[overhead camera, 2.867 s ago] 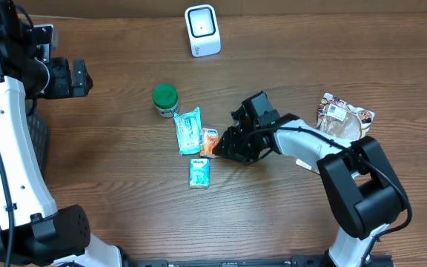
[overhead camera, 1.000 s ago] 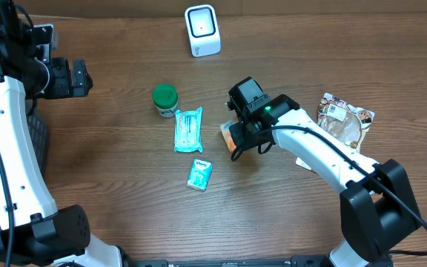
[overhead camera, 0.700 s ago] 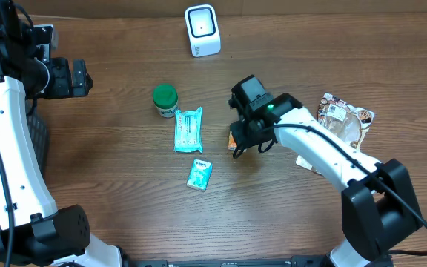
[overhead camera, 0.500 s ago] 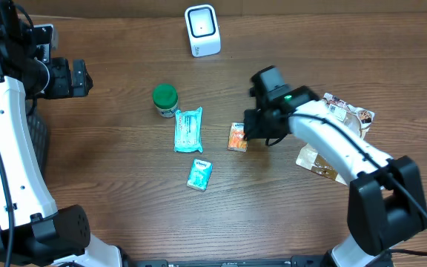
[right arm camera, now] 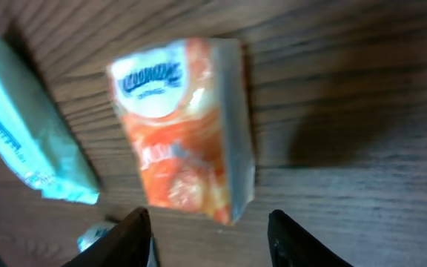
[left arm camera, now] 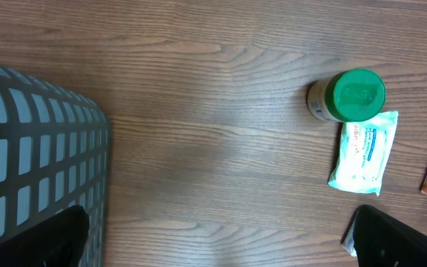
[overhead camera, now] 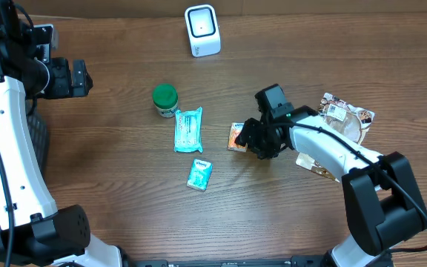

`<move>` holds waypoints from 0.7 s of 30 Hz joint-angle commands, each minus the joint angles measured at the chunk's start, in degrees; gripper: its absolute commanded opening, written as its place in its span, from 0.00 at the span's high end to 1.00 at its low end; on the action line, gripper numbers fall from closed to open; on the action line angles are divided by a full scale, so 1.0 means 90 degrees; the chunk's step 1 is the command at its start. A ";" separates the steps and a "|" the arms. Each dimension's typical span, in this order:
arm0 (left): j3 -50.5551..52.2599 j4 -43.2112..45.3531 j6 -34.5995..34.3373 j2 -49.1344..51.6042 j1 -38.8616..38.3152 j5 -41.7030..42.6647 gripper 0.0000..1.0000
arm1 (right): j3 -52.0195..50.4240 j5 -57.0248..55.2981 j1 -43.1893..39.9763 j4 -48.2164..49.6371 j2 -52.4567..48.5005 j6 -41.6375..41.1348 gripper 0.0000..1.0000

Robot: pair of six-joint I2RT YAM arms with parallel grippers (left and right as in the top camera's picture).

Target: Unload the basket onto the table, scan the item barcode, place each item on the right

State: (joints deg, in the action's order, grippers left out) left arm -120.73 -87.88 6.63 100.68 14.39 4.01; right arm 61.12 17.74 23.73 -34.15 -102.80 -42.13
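Observation:
An orange packet [overhead camera: 236,136] lies flat on the wooden table, printed face up; no barcode shows on it. My right gripper [overhead camera: 253,141] hovers just right of it, open, with nothing between its fingers. In the right wrist view the packet [right arm camera: 180,130] lies just ahead of the open right gripper [right arm camera: 212,231], outside the jaws. The white scanner [overhead camera: 202,30] stands at the table's far edge. My left gripper [overhead camera: 69,78] is far off at the left, open and empty; in its own view the left gripper [left arm camera: 217,241] hangs high over bare wood.
A green-lidded jar [overhead camera: 165,99], a teal wipes pack [overhead camera: 187,130] and a small teal packet [overhead camera: 199,173] lie left of the orange packet. A brown snack bag [overhead camera: 343,119] lies at the right. A grey mesh basket [left arm camera: 35,156] stands at the left.
The right gripper has let go of the orange packet, which now lies on the table. Its jaws have widened; it swung right, then came back beside the packet. The left arm is still.

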 commanded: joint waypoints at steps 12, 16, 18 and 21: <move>-0.0019 0.0010 0.0121 -0.0005 0.0029 -0.0015 0.00 | -0.1088 -0.0449 -0.0007 0.1333 -0.0019 -0.0651 0.84; -0.0019 0.0010 0.0121 -0.0005 0.0029 -0.0015 0.01 | -0.1069 -0.0253 -0.0007 0.1304 -0.0015 -0.0585 0.96; -0.0019 0.0010 0.0121 -0.0005 0.0029 -0.0015 0.00 | -0.1018 0.0131 -0.0010 0.1292 0.0027 -0.0272 0.96; -0.0019 0.0010 0.0121 -0.0005 0.0029 -0.0015 0.00 | -0.0775 0.1064 -0.0068 0.1205 0.0211 0.0469 0.96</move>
State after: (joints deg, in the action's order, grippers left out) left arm -120.73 -87.85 6.63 100.68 14.39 4.01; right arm 53.01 19.66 23.53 -22.28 -102.26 -45.06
